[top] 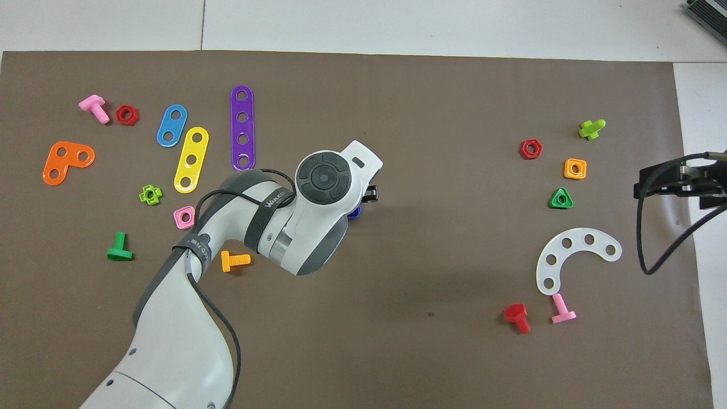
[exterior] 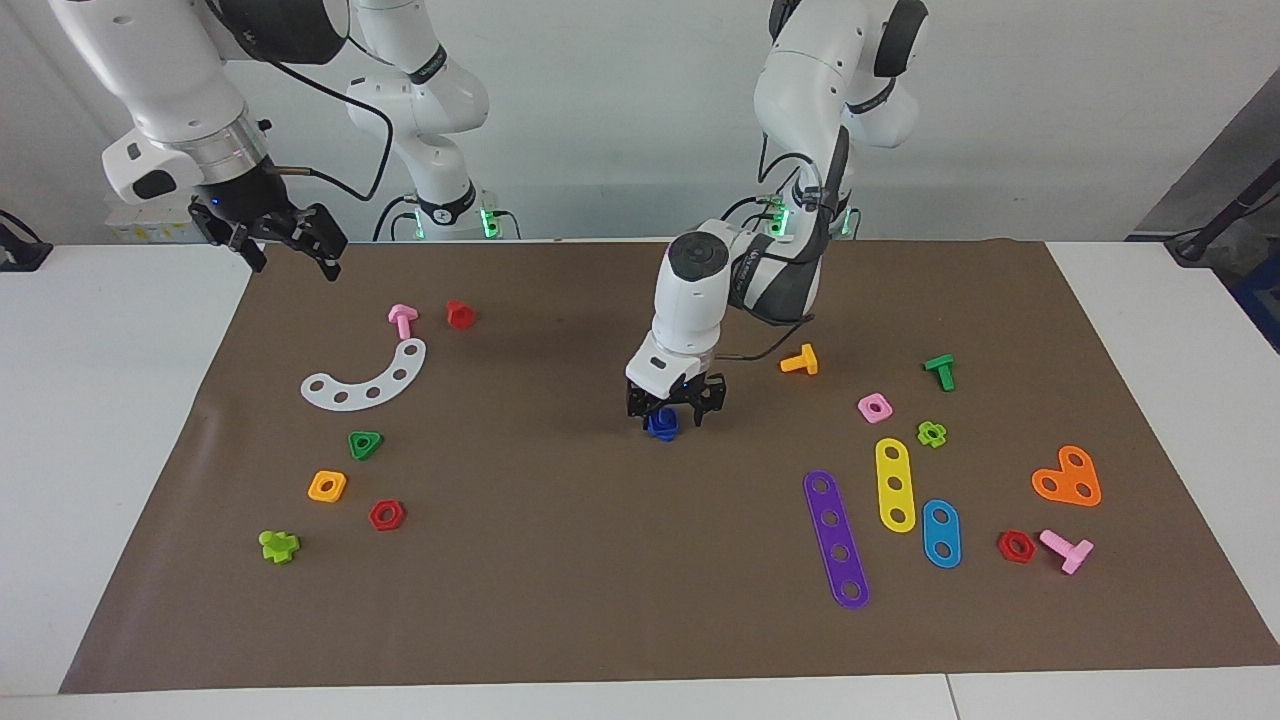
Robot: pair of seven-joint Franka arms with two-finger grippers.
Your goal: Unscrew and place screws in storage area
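The dark-blue screw [exterior: 661, 424] stands on the brown mat near its middle. I cannot tell its bolt from its nut. My left gripper [exterior: 675, 413] is down at the screw, pointing at the mat, with the screw at its tips. In the overhead view the left wrist covers this gripper and only a sliver of the blue screw [top: 355, 213] shows. My right gripper [exterior: 290, 248] is open and empty, raised over the mat's edge at the right arm's end, and waits; it also shows in the overhead view [top: 676, 182]. The storage area is the mat's two ends [exterior: 1000, 440] [exterior: 270, 420], strewn with coloured parts.
Toward the left arm's end lie an orange bolt [exterior: 800, 361], pink nut [exterior: 874, 407], green bolt [exterior: 940, 370], purple [exterior: 836, 540], yellow and blue strips, and an orange plate [exterior: 1068, 478]. Toward the right arm's end lie a white arc [exterior: 368, 381], pink bolt [exterior: 402, 319], red bolt and several nuts.
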